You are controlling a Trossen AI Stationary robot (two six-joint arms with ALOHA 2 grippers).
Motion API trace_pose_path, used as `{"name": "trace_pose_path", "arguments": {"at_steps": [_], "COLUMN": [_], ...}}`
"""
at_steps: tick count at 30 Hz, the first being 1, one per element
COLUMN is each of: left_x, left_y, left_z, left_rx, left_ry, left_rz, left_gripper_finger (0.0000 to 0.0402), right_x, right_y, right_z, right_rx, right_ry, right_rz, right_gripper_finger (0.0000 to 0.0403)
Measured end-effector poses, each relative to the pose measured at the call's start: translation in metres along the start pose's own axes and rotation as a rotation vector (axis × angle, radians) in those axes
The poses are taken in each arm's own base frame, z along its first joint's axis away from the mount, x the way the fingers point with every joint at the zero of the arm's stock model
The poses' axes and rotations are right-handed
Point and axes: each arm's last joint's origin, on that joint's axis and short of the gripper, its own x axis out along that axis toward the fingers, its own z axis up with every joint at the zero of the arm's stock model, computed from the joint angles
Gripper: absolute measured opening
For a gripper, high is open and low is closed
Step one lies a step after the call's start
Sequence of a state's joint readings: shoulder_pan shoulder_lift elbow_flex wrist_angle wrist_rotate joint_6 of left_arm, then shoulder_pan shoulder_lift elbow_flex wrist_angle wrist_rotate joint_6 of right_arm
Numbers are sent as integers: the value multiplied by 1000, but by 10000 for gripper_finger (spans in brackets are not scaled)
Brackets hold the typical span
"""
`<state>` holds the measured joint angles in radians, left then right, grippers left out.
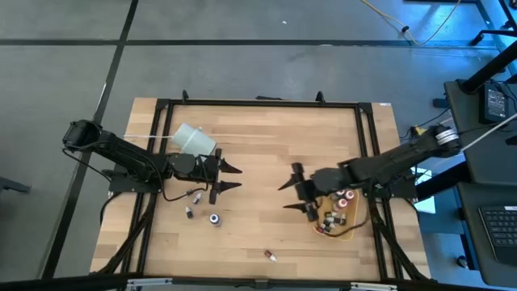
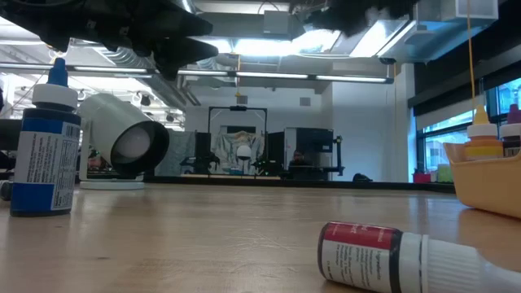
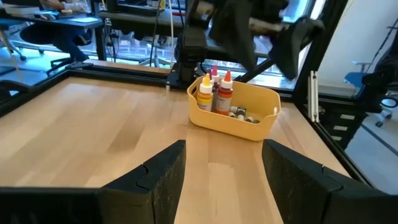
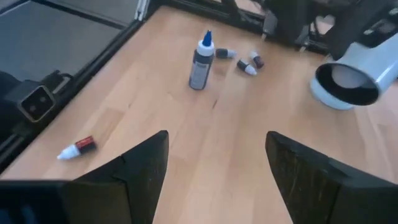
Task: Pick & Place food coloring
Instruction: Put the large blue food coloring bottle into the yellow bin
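Note:
Several tiny food coloring bottles stand or lie in the tan tray (image 1: 356, 222), also seen in the left wrist view (image 3: 267, 118), near the table's right edge. Loose ones remain on the table: a blue bottle (image 1: 215, 218) (image 4: 201, 59) standing upright, three small ones lying down (image 1: 194, 195) (image 1: 188, 212), and a red one on its side (image 1: 269, 255) (image 2: 383, 256) near the near edge. My left gripper (image 1: 231, 179) (image 3: 224, 180) is open above the table, just right of the loose bottles. My right gripper (image 1: 287, 195) (image 4: 214, 174) is open, just left of the tray.
A white cup-like cylinder (image 1: 194, 139) (image 2: 122, 142) lies on its side behind my left gripper. A dark metal frame (image 1: 258, 103) borders the table. Bare wood (image 1: 258, 145) lies between the two grippers and toward the far edge.

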<state>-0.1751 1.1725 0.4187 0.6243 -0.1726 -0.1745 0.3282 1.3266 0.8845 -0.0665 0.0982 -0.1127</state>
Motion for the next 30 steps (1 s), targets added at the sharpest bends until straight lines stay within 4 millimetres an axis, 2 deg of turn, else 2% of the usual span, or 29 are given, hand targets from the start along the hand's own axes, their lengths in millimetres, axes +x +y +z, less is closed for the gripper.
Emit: {"name": "trace_pose_path", "arguments": {"at_steps": [4,8,10,15,19,26,30], "left_x": [0,4,7,6,2,3,5], "left_y": [-2,-13,-23,-49,-68,-103,-115], "left_z": [1,13,22,40,48,35,25], "left_rx": [19,14,50,160,69,88,81], "left_ry": [0,21,103,378,499,590,632], "left_rz": [-40,-66,-60,93,129,52,46], "left_gripper_finger": [207,207,207,207,207,207,207], "right_x": [26,40,43,44,44,44,44], "right_y": [-6,-9,-10,-12,-11,-11,-11], "right_z": [-11,-20,-22,-23,-23,-23,-23], "right_rx": [5,-3,1,4,5,7,8], "right_ry": [28,67,78,79,78,79,79], "right_rz": [29,30,27,22,22,22,22], "right_gripper_finger": [269,269,269,269,269,269,269]}}
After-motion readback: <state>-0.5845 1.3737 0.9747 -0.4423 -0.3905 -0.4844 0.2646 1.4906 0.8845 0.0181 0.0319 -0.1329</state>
